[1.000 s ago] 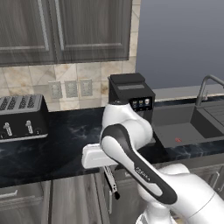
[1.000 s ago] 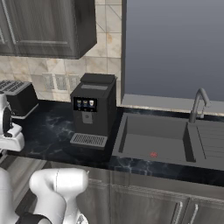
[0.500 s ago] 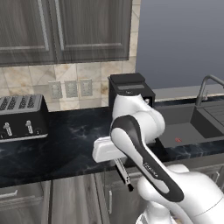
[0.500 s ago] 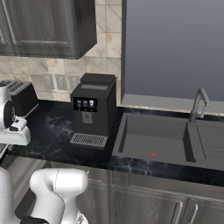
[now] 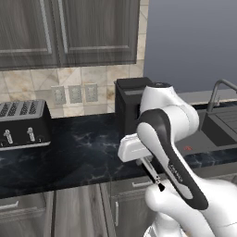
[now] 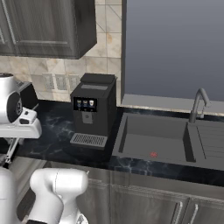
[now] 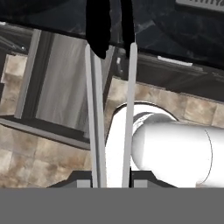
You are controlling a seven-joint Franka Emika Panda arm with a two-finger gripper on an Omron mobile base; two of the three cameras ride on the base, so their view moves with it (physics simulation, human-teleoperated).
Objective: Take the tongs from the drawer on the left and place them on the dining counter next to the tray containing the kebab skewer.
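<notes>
Tongs (image 7: 111,87) are sitting between the two finger tips of the gripper (image 7: 113,181) in the hand view, so the gripper is clenched on them. Their two pale silvery arms are running from the bottom centre of that frame up to the top, where the ends are turning black, one at the upper middle and one a little to the right of it.

In the left base view the tongs (image 5: 152,173) are showing as a thin stick hanging down and to the right under the gripper (image 5: 139,157), at the lower centre of the frame, in front of the edge of the black counter (image 5: 69,159). The dark tip is pointing to the lower right, just beside the white arm. In the right base view the gripper (image 6: 15,133) is at the left edge of the frame, and the tongs (image 6: 9,151) are going down from it as a slim pale line.

On the counter, a black toaster (image 5: 23,125) is standing at the left middle of the left base view, and a black coffee machine (image 6: 94,109) is standing at the centre of the right base view. A grey sink (image 6: 153,142) with a faucet (image 6: 197,105) is lying to the right of it.
</notes>
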